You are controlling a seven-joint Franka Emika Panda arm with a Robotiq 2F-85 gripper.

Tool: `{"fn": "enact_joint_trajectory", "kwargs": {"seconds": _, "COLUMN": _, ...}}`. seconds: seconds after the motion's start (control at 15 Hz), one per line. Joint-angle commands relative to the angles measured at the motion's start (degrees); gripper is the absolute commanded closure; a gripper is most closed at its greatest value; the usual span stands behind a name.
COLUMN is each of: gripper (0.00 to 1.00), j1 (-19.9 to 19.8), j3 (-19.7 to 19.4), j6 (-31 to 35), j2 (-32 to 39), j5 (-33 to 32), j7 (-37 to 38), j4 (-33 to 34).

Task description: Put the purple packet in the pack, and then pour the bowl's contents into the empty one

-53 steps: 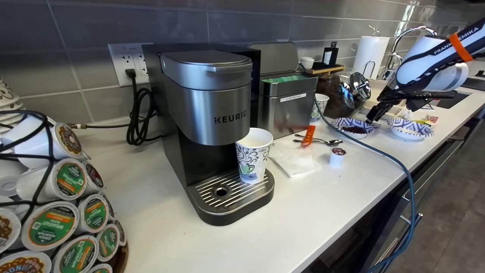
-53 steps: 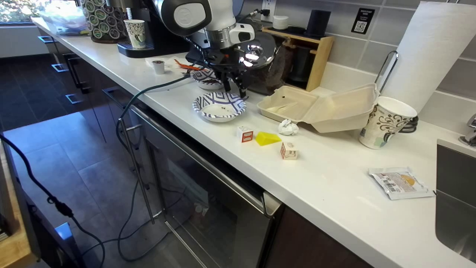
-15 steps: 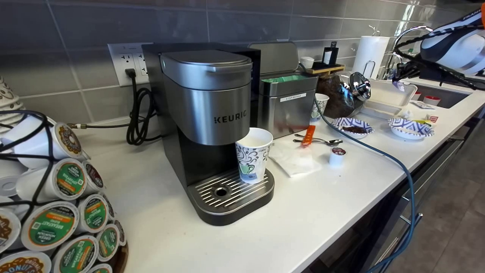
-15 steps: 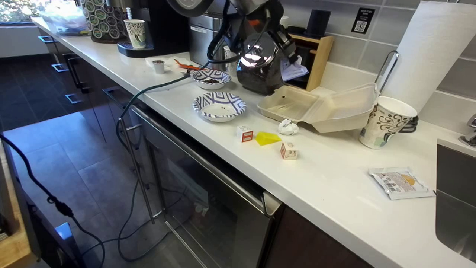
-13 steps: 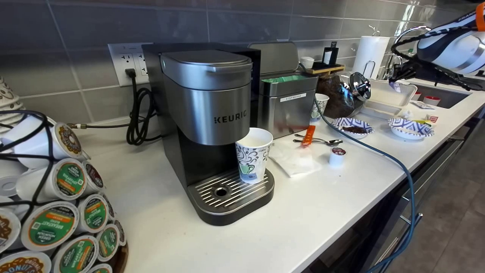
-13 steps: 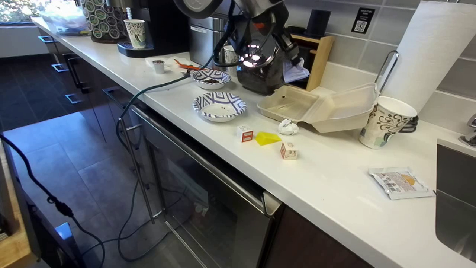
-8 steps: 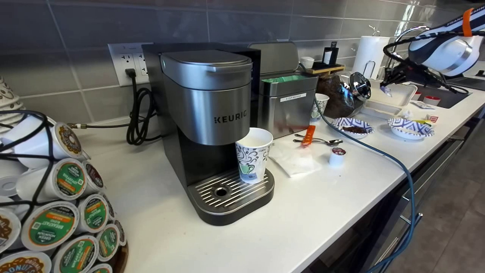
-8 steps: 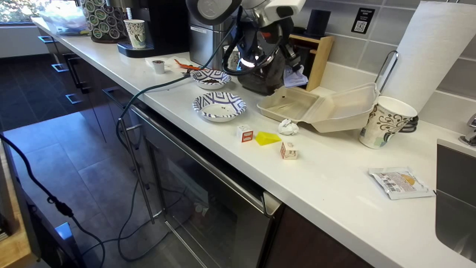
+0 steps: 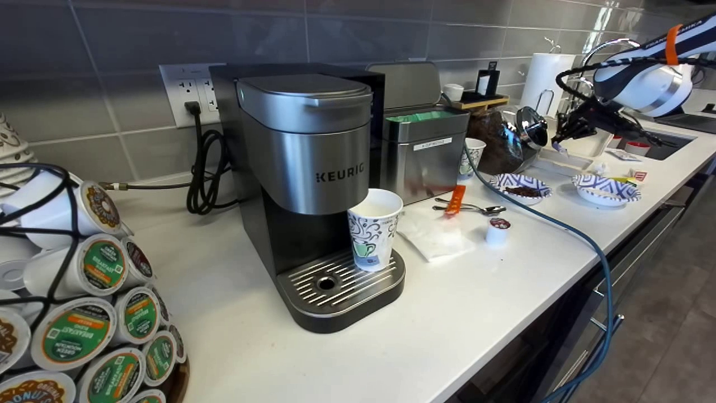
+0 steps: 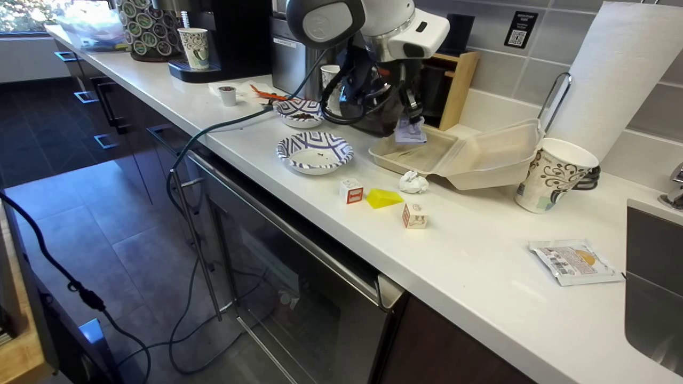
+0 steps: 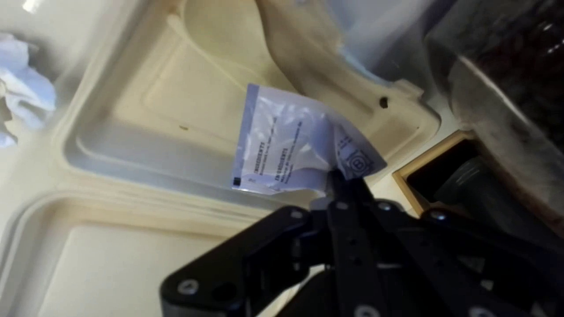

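Gripper [image 11: 338, 184] clamped on one end of the purple packet [image 11: 286, 136] | free end hangs down, apparently over the flat-lying half of the open pack [image 11: 176, 110], contact unclear | likely next: lower, let go | bowl [image 10: 293, 123], dark contents [image 10: 304, 117] unpoured, stands aside, near wider bowl [image 10: 309, 157]

Coffee machine [image 9: 313, 162], in an exterior view: front lettered "KEURIG". Green pod lids [image 9: 74, 329]: "BREAKFAST" and "GREEN MOUNTAIN". Brown-patterned pod lid [image 9: 34, 390]: "DONUT". Steel bin [image 9: 422, 165]: label too small to read. Robot arm [image 9: 637, 84]: lettering ending in "MIKA". Letter cube [image 10: 351, 192], in an exterior view: red letter resembling "I". Wall sign [image 10: 521, 30]: QR code, text illegible. Silver sachet [image 10: 576, 261]: barcode. Purple packet [image 11: 282, 145], in the wrist view: "INGREDIENTS", apparently printed 2 times, and a circled "B" near a corner; finer print blurred.
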Motion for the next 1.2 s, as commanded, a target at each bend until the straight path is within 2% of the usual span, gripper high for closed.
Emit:
{"fn": "enact_joint_trajectory", "kwargs": {"seconds": 0.0, "gripper": 0.71, "j1": 2.6, "j3": -3.8, "j6": -4.6, "j2": 3.1, "j5": -0.7, "j7": 5.2, "j4": 4.2}}
{"fn": "enact_joint_trajectory", "kwargs": {"seconds": 0.27, "gripper": 0.41, "j1": 3.4, "j3": -5.2, "j6": -5.2, "j2": 1.9, "j5": 0.4, "j7": 7.7, "j4": 3.0}}
{"fn": "enact_joint_trajectory", "kwargs": {"seconds": 0.47, "gripper": 0.19, "j1": 4.0, "j3": -5.5, "j6": -1.8, "j2": -2.4, "j5": 0.1, "j7": 8.6, "j4": -2.6}}
{"fn": "enact_joint_trajectory", "kwargs": {"seconds": 0.6, "gripper": 0.04, "j1": 3.7, "j3": -4.7, "j6": 0.9, "j2": -7.3, "j5": 0.4, "j7": 6.3, "j4": -9.1}}
{"fn": "enact_joint_trajectory", "kwargs": {"seconds": 0.67, "gripper": 0.01, "j1": 3.6, "j3": -4.2, "j6": 1.5, "j2": -9.9, "j5": 0.5, "j7": 4.3, "j4": -12.0}}
{"fn": "enact_joint_trajectory", "kwargs": {"seconds": 0.93, "gripper": 0.00, "j1": 3.2, "j3": -2.3, "j6": 4.0, "j2": -17.8, "j5": 1.1, "j7": -4.6, "j4": -21.6}}
{"fn": "enact_joint_trajectory", "kwargs": {"seconds": 1.13, "gripper": 0.00, "j1": 2.9, "j3": 0.0, "j6": 11.2, "j2": -23.9, "j5": 3.0, "j7": -10.2, "j4": -30.1}}
